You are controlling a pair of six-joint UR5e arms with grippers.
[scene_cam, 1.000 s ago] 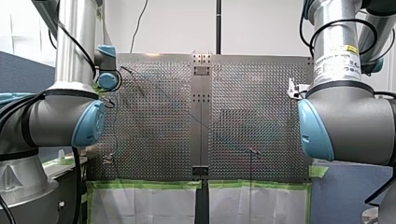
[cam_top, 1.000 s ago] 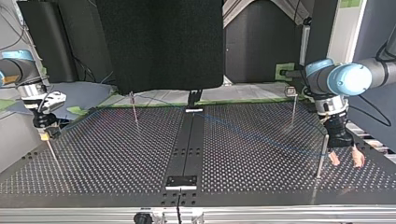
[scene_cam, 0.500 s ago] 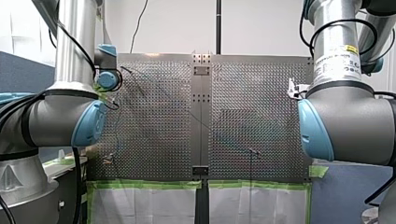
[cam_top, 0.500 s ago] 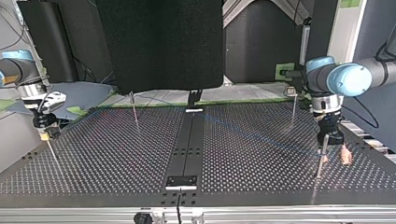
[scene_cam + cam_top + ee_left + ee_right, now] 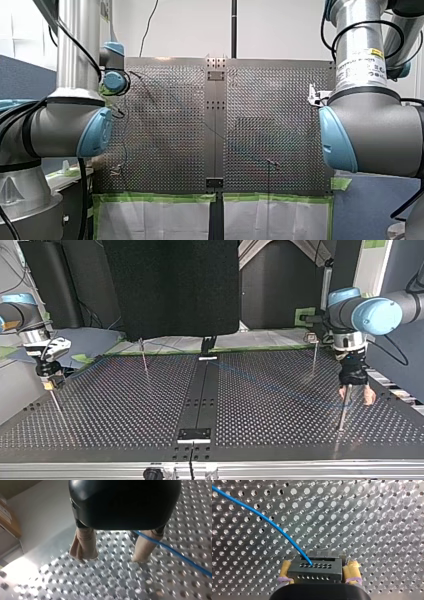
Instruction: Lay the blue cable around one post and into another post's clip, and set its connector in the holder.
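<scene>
Our left hand (image 5: 356, 398) is moving toward eleven o'clock, spread empty by the post (image 5: 342, 415); we are aiming at the blue cable (image 5: 190, 563).

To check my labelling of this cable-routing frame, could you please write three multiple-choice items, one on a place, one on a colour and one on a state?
1. Where is the dark connector?
A) lying loose
B) held in my right gripper
C) dangling free

2. What colour is the cable?
A) red
B) green
C) blue

3. What state is my left gripper in?
A) open
B) shut on the cable
C) shut on the connector

Answers:
1 B: the right wrist view shows it clamped on both sides.
2 C: it runs blue into the connector.
3 A: the left wrist view shows a wide gap with nothing clamped.
</scene>
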